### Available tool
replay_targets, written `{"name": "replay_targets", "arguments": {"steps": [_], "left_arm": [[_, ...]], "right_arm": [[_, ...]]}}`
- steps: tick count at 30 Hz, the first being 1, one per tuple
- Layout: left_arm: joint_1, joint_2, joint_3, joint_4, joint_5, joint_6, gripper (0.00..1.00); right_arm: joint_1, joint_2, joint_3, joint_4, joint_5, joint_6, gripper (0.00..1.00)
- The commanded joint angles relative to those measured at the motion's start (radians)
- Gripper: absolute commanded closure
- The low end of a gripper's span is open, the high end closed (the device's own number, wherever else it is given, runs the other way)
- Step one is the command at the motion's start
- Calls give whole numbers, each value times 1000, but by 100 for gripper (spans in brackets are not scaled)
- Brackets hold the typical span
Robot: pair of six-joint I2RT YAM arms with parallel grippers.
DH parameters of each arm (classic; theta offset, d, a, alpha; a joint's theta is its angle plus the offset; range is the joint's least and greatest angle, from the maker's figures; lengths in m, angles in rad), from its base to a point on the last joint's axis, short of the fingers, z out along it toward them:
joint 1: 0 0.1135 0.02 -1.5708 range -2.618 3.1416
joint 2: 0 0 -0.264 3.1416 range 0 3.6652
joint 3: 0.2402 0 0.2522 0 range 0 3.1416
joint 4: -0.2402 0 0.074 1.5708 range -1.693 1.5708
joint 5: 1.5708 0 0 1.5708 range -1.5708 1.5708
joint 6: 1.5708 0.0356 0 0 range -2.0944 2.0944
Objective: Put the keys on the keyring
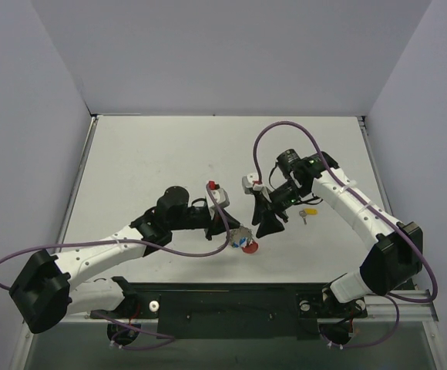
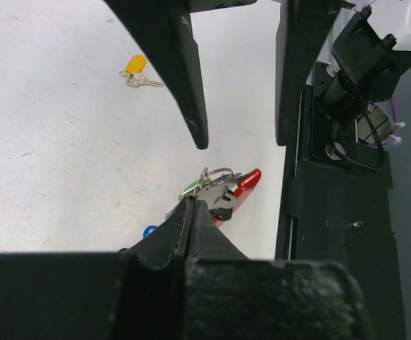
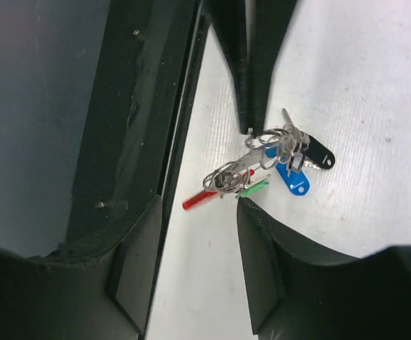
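The keyring (image 3: 223, 177), silvery coils with a red part, is held up above the white table. Black (image 3: 320, 155), blue (image 3: 295, 182) and green (image 3: 254, 188) keys hang bunched on it. My left gripper (image 2: 192, 204) is shut, its tips pinching a silvery loop of the keyring (image 2: 218, 176). In the top view it is beside the bundle (image 1: 246, 242). My right gripper (image 3: 198, 205) is open and empty, hovering just above the bundle, one fingertip by the green key. A yellow key (image 1: 308, 213) lies loose on the table to the right, also in the left wrist view (image 2: 136, 69).
The black base rail (image 1: 231, 302) runs along the table's front edge. Purple cables (image 1: 285, 127) loop over both arms. Grey walls enclose the table on three sides.
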Motion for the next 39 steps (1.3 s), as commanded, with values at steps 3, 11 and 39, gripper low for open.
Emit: {"name": "replay_targets", "arguments": {"steps": [3, 11, 39], "left_arm": [[15, 10, 79, 21, 115, -24, 100], [14, 76, 122, 35, 169, -66, 100], [14, -4, 18, 196, 45, -139, 100]], "right_arm": [[15, -21, -18, -247, -99, -475, 58], [16, -6, 17, -237, -108, -420, 64], [48, 0, 99, 37, 1, 45, 81]]}}
